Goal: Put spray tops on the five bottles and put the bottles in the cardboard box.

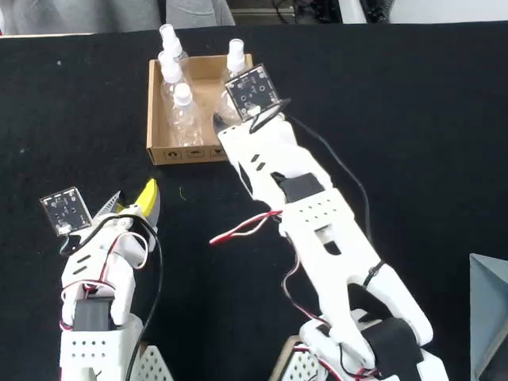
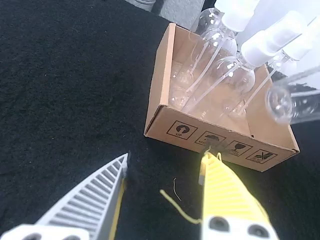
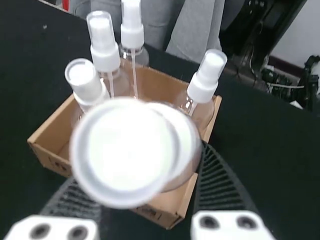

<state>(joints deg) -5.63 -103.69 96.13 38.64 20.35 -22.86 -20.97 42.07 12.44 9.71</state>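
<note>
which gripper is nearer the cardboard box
Right. The right gripper holds a bottle over the cardboard box's front corner; the left gripper is open above the black cloth, short of the box.

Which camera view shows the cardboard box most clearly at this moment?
The left wrist view: the cardboard box shows its front wall and the bottles inside. The high view shows it from above, with the right arm over one corner. In the right wrist view the held bottle hides much of it.

Brown cardboard box [image 1: 186, 152], clear bottles [image 1: 184, 119], black table [image 1: 413, 95]
</note>
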